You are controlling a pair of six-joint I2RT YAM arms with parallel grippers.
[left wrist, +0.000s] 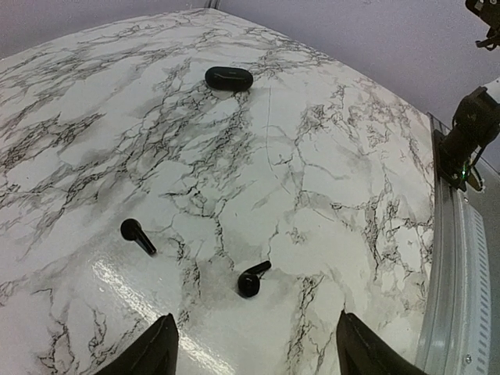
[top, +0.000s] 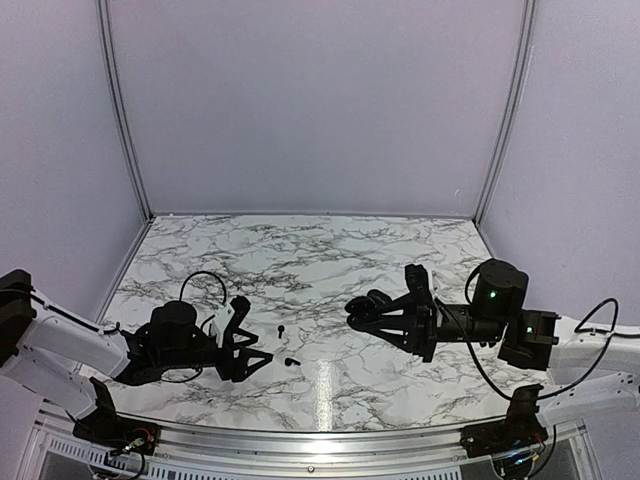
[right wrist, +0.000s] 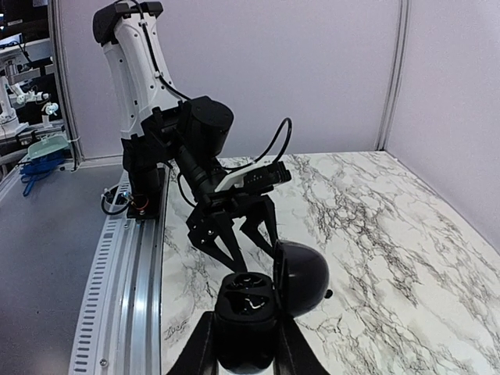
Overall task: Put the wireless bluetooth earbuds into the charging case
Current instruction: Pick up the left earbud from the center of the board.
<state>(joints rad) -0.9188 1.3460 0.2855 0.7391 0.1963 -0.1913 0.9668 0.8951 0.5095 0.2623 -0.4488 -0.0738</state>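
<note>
Two wireless bluetooth earbuds lie on the marble table (top: 330, 250): one earbud (left wrist: 252, 280) (top: 291, 361) just ahead of my left gripper, between the lines of its fingers, and the other earbud (left wrist: 137, 236) (top: 281, 329) further left. My left gripper (left wrist: 256, 316) (top: 262, 350) is low over the table, open and holding nothing. My right gripper (right wrist: 246, 328) (top: 385, 315) is shut on the black charging case (right wrist: 246, 301) (top: 362, 303), held above the table. The case's lid (right wrist: 301, 277) is swung open and both wells look empty.
A larger black oval item (left wrist: 229, 78) lies on the marble beyond the earbuds. The metal rail (left wrist: 457, 258) along the table's near edge carries the right arm's base (left wrist: 469, 133). The left arm (right wrist: 195, 133) faces the right gripper across the table. White walls enclose the back and sides.
</note>
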